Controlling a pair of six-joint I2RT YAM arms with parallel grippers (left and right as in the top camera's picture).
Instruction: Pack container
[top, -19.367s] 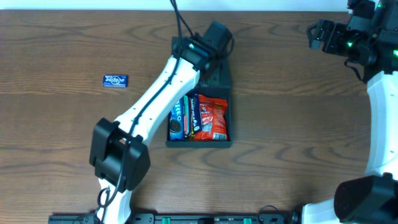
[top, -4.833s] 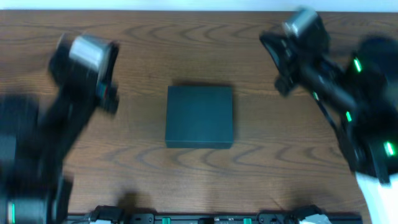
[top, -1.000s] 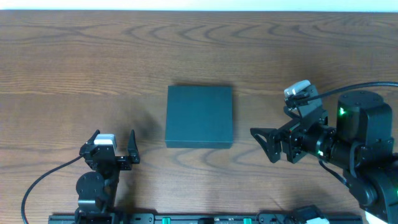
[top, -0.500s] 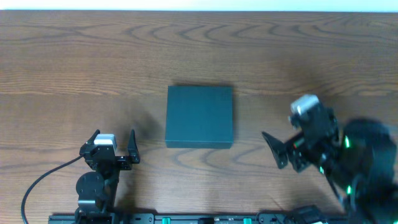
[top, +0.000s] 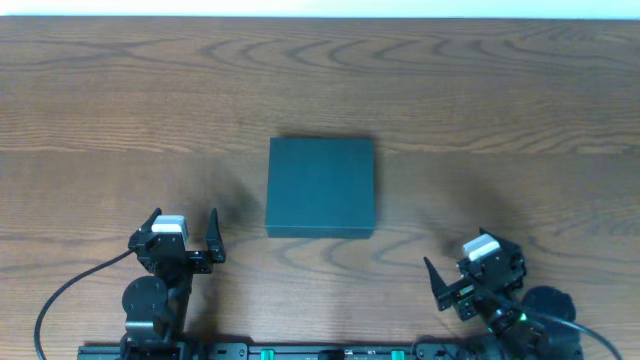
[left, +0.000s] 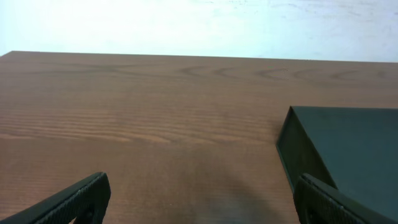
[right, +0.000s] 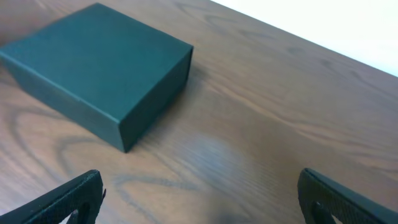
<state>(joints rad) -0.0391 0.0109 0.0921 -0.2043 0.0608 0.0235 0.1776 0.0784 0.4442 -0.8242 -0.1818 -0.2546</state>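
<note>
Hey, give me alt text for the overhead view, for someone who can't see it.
A closed dark teal container sits in the middle of a wooden table. The left claw and right claw, both open, are near the front edge, apart from it.

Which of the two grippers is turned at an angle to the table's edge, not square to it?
The right gripper: it slants leftward, toward the dark teal cardboard box, while the left gripper faces straight across the wooden table.

Brown wood-grain table (top: 120, 80), plain white wall (left: 186, 25) beyond its far edge.
</note>
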